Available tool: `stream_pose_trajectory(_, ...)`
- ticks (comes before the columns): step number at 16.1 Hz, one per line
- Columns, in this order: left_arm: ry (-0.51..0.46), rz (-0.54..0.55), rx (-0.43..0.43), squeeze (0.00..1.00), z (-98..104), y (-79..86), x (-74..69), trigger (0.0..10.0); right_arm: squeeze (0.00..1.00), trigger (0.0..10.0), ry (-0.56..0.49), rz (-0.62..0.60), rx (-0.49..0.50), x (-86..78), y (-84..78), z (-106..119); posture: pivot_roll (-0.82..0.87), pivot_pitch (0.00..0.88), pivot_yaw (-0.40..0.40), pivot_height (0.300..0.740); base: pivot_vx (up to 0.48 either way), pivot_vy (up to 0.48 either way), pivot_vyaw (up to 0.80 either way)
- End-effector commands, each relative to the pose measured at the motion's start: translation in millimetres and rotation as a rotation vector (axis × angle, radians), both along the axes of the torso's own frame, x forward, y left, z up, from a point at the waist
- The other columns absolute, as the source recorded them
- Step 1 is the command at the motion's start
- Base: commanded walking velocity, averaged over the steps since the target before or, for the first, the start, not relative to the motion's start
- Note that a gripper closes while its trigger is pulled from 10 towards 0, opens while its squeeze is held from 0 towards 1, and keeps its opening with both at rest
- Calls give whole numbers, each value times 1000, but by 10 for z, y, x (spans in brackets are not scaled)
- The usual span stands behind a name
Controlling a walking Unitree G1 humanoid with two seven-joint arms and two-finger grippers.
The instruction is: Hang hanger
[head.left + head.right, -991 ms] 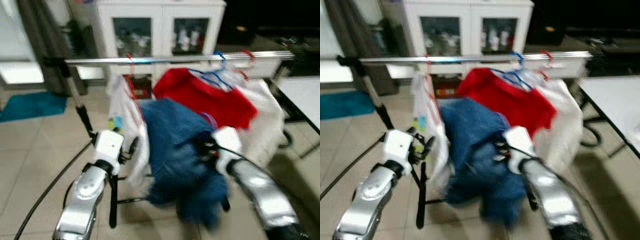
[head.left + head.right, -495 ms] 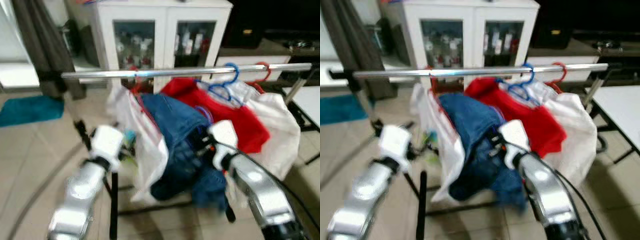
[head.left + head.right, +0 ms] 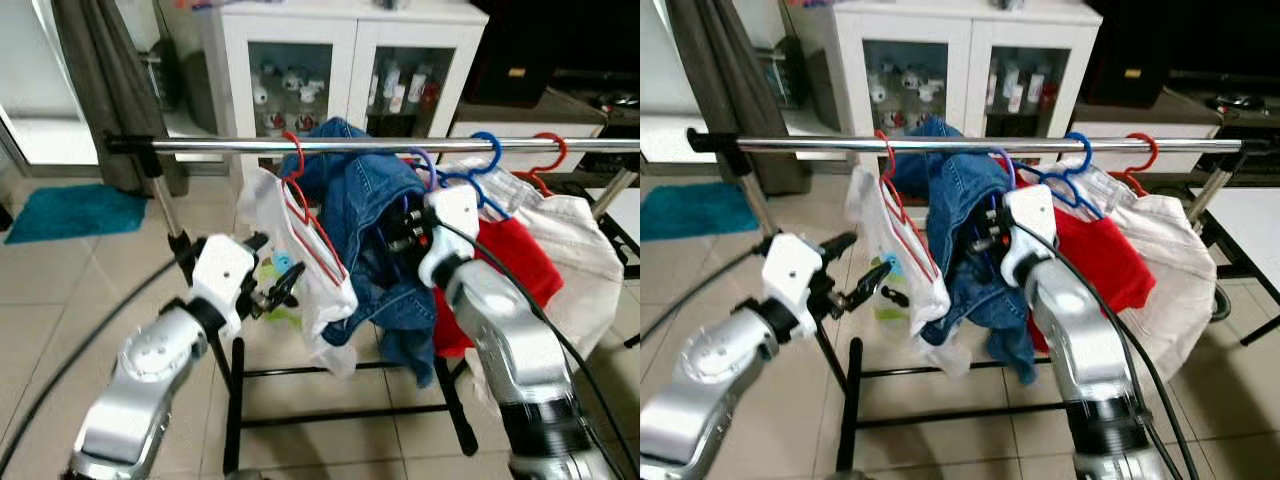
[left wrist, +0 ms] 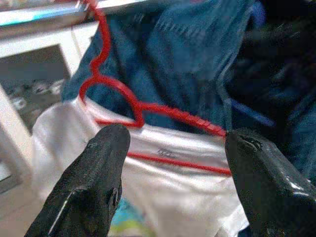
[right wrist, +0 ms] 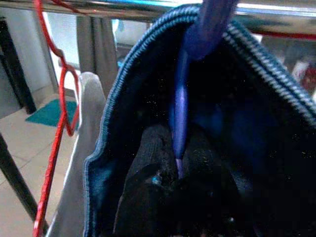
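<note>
Head views: we see the rail (image 3: 400, 146) running across, with the purple hanger (image 3: 424, 163) held just below it, carrying a denim jacket (image 3: 372, 235). Our right gripper (image 3: 400, 228) sits just below the rail, buried in the denim. Beside it on the rail hang a red hanger (image 3: 310, 225) with a white garment (image 3: 300, 265), a blue hanger (image 3: 487, 160), and a red shirt (image 3: 510, 270). Left gripper (image 3: 272, 292) hovers below the rail, fingers spread, touching nothing.

Left wrist view: fingers (image 4: 96, 182) wide apart, red hanger and white garment between and beyond them.

Right wrist view: black fingers (image 5: 153, 187) pinch the purple hanger's stem just under the rail, inside the denim collar.
</note>
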State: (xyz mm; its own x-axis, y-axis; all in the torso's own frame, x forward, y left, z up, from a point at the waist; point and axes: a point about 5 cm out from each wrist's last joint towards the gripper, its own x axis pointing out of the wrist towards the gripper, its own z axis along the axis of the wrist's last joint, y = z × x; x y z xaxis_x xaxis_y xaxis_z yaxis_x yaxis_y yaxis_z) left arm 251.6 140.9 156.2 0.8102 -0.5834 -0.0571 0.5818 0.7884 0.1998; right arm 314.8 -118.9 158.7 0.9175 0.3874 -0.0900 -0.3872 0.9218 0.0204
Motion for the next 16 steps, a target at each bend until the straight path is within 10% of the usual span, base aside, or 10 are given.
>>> stream_pose_trajectory(1,5,-36,-2,0,53,-18,12,10000,0,10000,-26,-43,20,94,-18,131,90,19,-24,740,0,0,0)
stream_pose_trajectory(10,84,-169,2,0,65,-167,8,10000,0,10000,140,-146,-45,677,177,104,92,34,-24,740,0,0,0)
stream_pose_trajectory(16,139,-244,-2,0,37,-208,-69,10000,0,10000,275,-109,-90,672,195,-117,89,36,-29,740,0,0,0)
